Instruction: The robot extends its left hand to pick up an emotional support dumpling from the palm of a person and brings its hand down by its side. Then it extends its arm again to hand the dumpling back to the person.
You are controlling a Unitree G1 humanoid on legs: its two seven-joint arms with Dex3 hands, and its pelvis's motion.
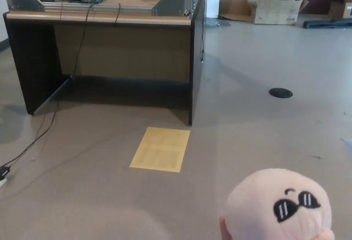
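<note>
So the dumpling (279, 206) is sitting at the bottom right of the frame, pale pink and round with a little sunglasses face. Looks like fingertips (222, 224) of a person poke out under its left edge, but it's cropped so hard to be sure. Neither robot hand shows up anywhere, so can't say what they're doing. Upper left has a dark desk (104, 58) with cables, a yellow sheet (161, 149) lies on the floor (264, 135) in the middle, and a cardboard box (275, 7) sits top right.
</note>
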